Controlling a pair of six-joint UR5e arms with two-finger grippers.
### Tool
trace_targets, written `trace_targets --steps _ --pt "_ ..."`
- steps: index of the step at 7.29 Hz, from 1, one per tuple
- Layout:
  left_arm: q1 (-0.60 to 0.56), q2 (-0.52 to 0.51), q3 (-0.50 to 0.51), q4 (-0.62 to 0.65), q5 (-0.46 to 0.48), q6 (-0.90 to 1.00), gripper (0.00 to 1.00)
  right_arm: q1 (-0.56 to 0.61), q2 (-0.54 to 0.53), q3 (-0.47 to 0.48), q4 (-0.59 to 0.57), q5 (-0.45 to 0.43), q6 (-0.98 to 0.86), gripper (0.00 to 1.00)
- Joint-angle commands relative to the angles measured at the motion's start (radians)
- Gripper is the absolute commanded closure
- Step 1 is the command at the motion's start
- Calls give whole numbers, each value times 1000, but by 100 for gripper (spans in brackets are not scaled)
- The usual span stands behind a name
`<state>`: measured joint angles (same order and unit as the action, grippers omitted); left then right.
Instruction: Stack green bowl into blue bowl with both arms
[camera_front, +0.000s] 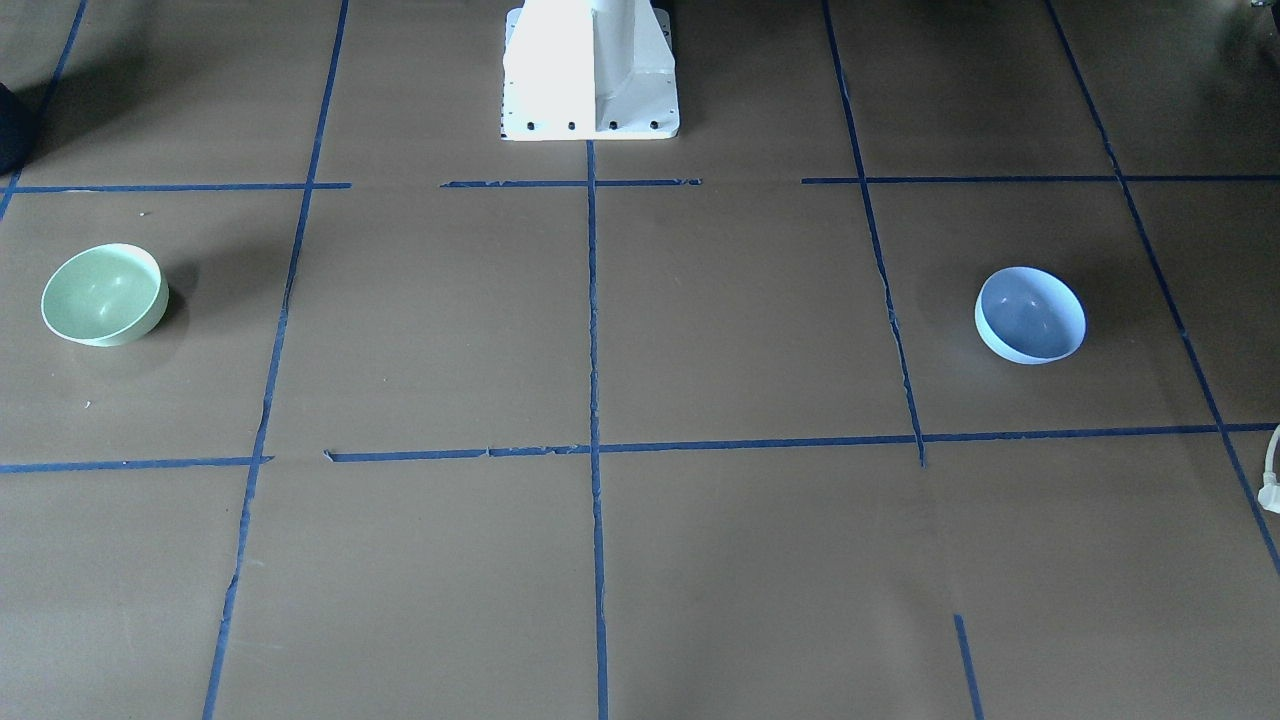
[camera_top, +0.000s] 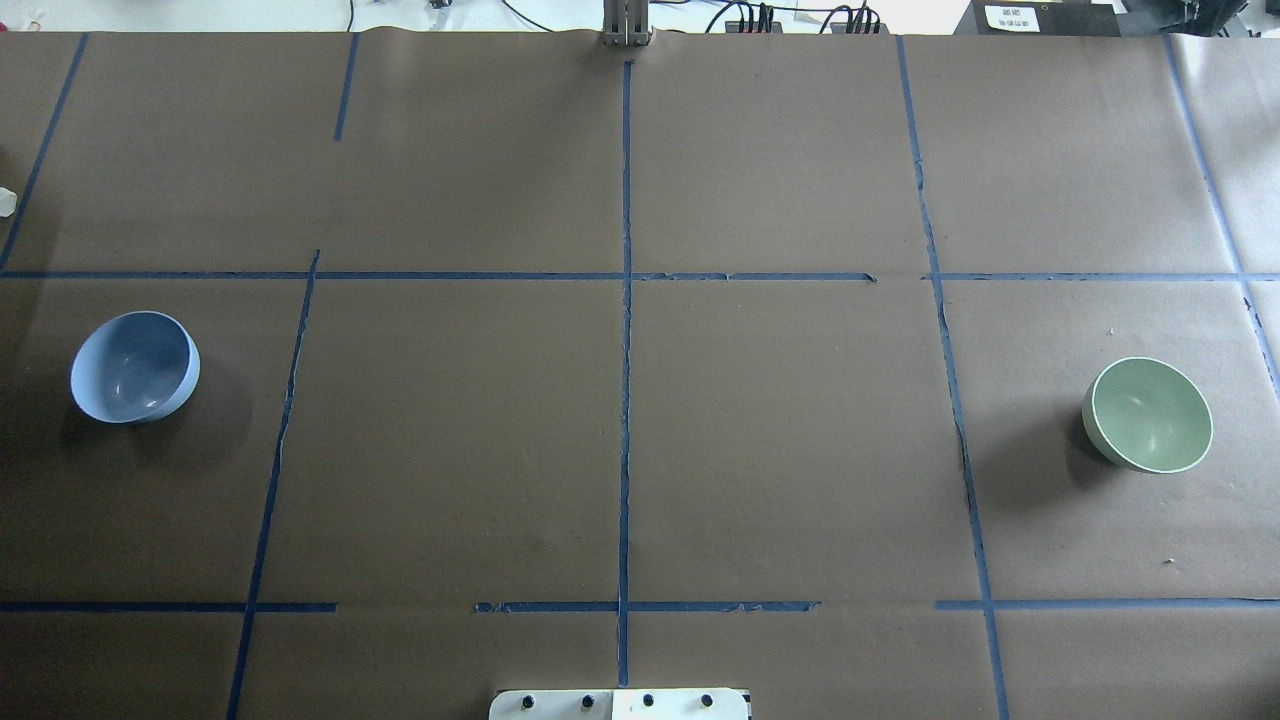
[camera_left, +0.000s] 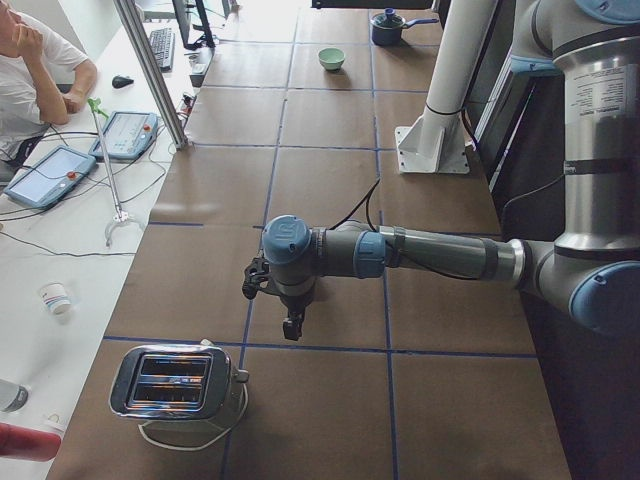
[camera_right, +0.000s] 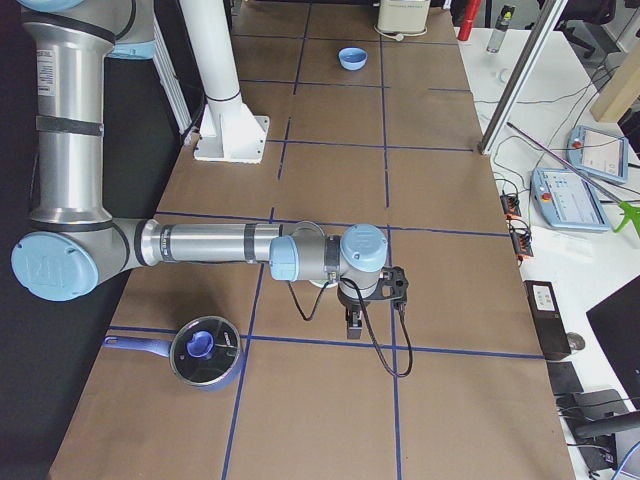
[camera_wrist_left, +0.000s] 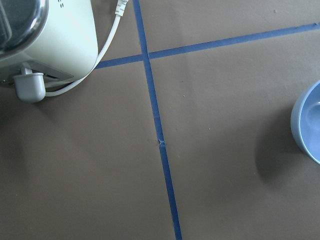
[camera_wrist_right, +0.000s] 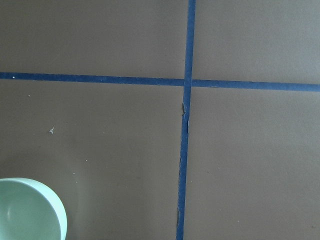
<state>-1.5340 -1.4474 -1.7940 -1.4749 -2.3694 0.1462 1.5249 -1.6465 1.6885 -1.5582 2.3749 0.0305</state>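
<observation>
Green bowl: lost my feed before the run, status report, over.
Left gripper, right gripper: both hover away from the bowls, open or shut unclear. Green bowl upright, empty, far from blue bowl, unstacked. Toaster by left gripper, pot by right.

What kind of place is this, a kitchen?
Probably a robot lab: the left arm reaches over a table gridded with blue tape, and a control tablet lies nearby.

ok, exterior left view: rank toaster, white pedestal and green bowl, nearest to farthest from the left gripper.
1. toaster, close by the left gripper, at the near end of the table.
2. white pedestal, mid-table, on the robot's side.
3. green bowl, far end.
</observation>
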Motion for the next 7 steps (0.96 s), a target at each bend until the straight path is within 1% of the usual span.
trace_targets --steps 1,3,4,5,6,7 --pt "0 1 -5 -5 1 -1 0 -20 -1 -3 33 0 -1 0" --pt "0 -10 5 -14 -4 -1 0 -20 -10 -3 47 0 0 0" --pt "2 -24 -1 -19 21 -5 0 -20 -10 -3 47 0 -4 0" --pt "2 -77 10 -50 63 -7 0 -20 -12 -1 52 1 -1 0" --pt "11 -100 31 -56 117 -17 0 -20 -16 -3 90 1 -3 0" --pt "28 -132 62 -65 113 -39 0 -22 -16 -4 92 1 0 0"
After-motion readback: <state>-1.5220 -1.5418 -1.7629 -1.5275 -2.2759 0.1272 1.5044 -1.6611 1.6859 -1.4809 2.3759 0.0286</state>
